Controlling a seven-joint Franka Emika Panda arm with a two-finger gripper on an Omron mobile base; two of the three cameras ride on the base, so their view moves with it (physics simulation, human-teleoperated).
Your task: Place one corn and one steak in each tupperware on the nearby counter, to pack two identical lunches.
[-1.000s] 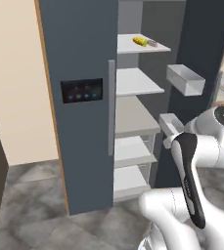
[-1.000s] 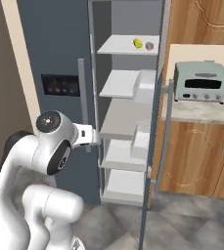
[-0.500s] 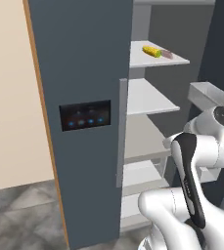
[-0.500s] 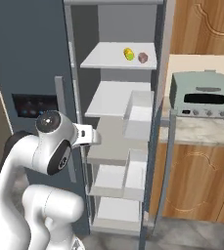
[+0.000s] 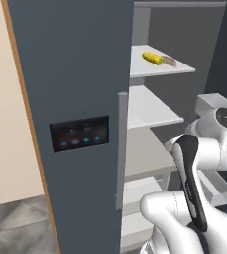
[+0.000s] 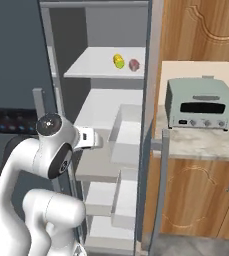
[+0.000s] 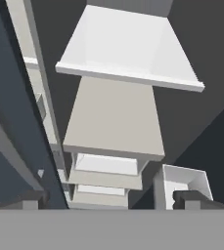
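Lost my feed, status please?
Jaws open, empty. Corn and steak side by side on the top fridge shelf. Nothing blocking them.

Item count, open fridge and adjacent area:

- Corn: one cob, on the top shelf.
- Steak: one piece, just beside the cob on that shelf.
- Toaster oven: one, on the counter.
- Fridge shelves: at least four visible in the right base view; lower levels are partly hidden.
- Door bins: two visible, stacked vertically.
- Fridge control panel: one.
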